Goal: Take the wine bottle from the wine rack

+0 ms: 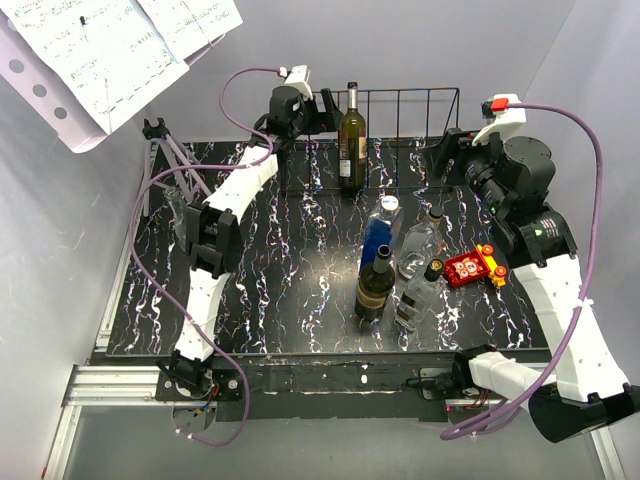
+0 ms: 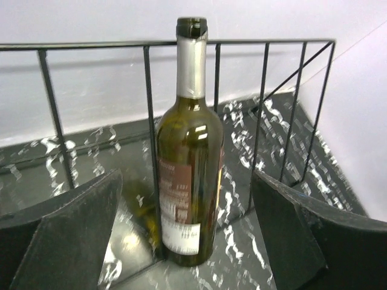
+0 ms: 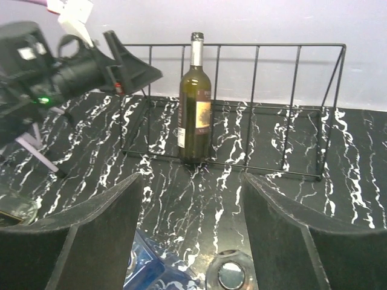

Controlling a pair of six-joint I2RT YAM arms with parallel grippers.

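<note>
The wine bottle (image 1: 351, 140), dark green with a brown label, stands upright at the left end of the black wire wine rack (image 1: 415, 95) at the back of the table. In the left wrist view the wine bottle (image 2: 189, 169) is straight ahead in front of the bars of the wine rack (image 2: 266, 115). My left gripper (image 2: 186, 178) is open, short of the bottle and apart from it. My left gripper (image 1: 328, 106) is just left of the bottle. My right gripper (image 3: 192, 178) is open and empty, well in front of the wine bottle (image 3: 195, 103) and the wine rack (image 3: 293, 109).
Several other bottles stand mid-table: a blue one (image 1: 380, 226), a clear one (image 1: 420, 240), a dark one (image 1: 375, 285) and another clear one (image 1: 419, 296). A red toy (image 1: 473, 267) lies to their right. A tripod (image 1: 170, 150) with sheet music (image 1: 110, 50) stands far left.
</note>
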